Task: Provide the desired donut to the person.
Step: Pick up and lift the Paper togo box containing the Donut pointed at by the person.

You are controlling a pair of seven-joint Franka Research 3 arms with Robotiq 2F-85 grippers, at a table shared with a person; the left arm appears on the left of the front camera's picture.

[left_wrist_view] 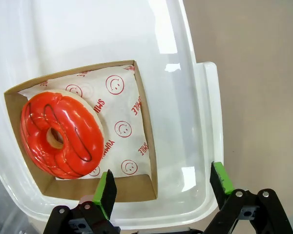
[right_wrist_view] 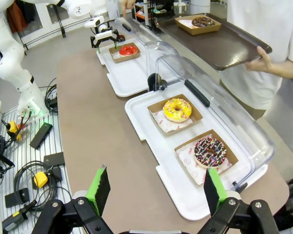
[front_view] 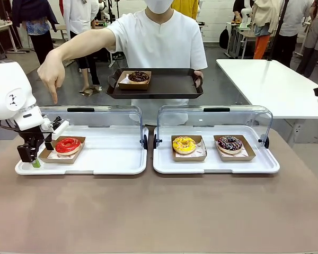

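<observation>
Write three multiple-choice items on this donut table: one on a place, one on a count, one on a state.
1. Where is the red donut?
A. in the left white tray
B. on the black serving tray
C. on the bare table

2. How many donuts lie in the right white tray?
A. one
B. two
C. three

3. The left jaws are:
A. shut on the red donut
B. shut on a lid handle
C. open

Key:
1 A, it sits there in its cardboard tray.
2 B, a yellow donut and a sprinkled chocolate donut.
3 C, the green pads stand apart by the cardboard tray.
</observation>
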